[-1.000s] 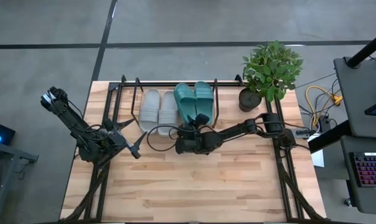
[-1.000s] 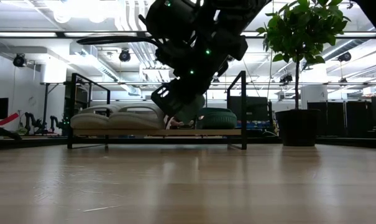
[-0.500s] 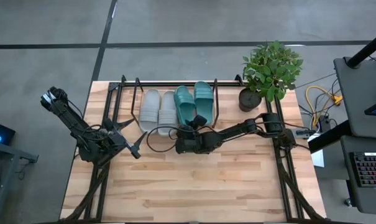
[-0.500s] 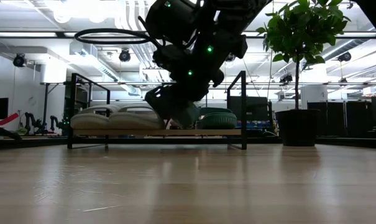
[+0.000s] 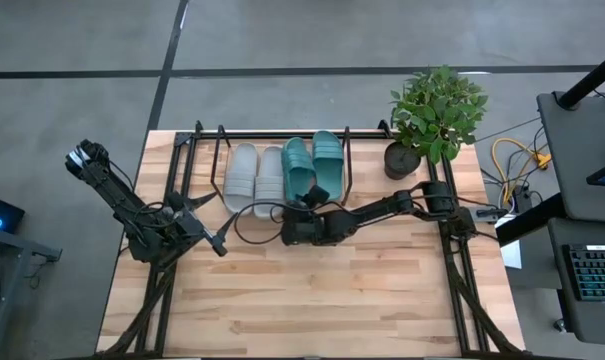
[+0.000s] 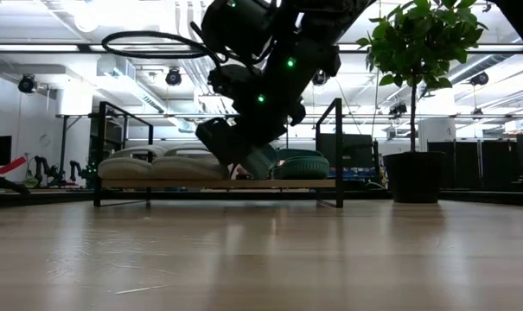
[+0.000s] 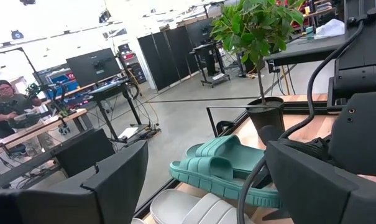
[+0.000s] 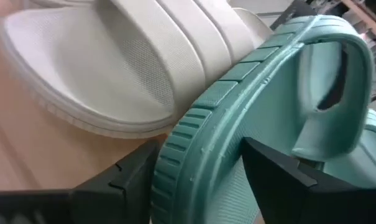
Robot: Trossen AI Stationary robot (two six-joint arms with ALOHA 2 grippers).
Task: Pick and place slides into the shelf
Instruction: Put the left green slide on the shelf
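My right gripper [image 8: 197, 171] straddles the teal slide's [image 8: 262, 118] heel rim beside the grey slide [image 8: 119, 68], fingers spread, barely pinching. It looks light, soft and bendy, so that thick rim seems the best hold.

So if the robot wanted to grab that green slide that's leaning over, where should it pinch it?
Probably the heel rim. The leaning teal slide rests tilted on its edge against the grey slide on the shelf, so its heel edge sticks out toward the table's front. The right gripper, fingers apart around that rim, sits there already. Coming from the front avoids the shelf's black bars.
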